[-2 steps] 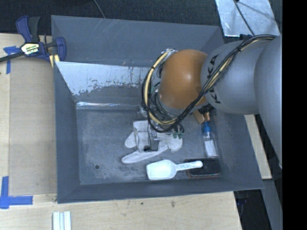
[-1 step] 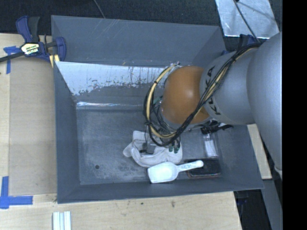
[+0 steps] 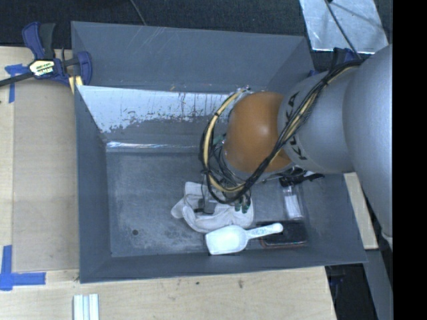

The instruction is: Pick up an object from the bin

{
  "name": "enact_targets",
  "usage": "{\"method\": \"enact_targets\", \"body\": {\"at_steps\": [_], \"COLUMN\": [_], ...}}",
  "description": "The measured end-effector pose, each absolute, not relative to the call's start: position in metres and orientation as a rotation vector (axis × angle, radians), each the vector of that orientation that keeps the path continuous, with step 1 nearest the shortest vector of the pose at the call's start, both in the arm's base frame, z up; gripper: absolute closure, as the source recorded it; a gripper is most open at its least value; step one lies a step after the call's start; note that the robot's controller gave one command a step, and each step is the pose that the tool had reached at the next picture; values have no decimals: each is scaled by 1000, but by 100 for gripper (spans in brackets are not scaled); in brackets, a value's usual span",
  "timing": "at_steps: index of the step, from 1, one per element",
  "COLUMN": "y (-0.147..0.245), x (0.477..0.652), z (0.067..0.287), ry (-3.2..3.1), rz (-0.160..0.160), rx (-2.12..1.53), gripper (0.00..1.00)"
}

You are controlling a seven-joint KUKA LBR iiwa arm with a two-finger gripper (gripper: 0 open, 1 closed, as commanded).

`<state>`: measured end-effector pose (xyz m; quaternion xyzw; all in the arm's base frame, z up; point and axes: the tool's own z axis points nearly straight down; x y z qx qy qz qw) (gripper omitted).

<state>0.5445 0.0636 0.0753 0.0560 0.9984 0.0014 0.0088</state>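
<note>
My gripper (image 3: 213, 199) is low in the bin's front middle, mostly hidden under the arm's orange cover. It sits right on a crumpled white cloth (image 3: 190, 213) that spreads to its left and front. A white plastic scoop (image 3: 232, 239) lies just in front of the cloth, its handle pointing right. What lies directly beneath the gripper is hidden.
A flat dark rectangular thing (image 3: 288, 236) lies at the front right, by the scoop's handle. A small clear tube-like thing (image 3: 292, 203) lies behind it, near the right wall. The arm and its cables cover the bin's right half.
</note>
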Motion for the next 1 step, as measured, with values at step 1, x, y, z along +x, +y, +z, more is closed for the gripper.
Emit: {"method": "enact_targets", "body": {"at_steps": [1], "y": [81], "x": [550], "z": [240], "ry": [3130], "rz": [2], "rx": [115], "gripper": [100]}}
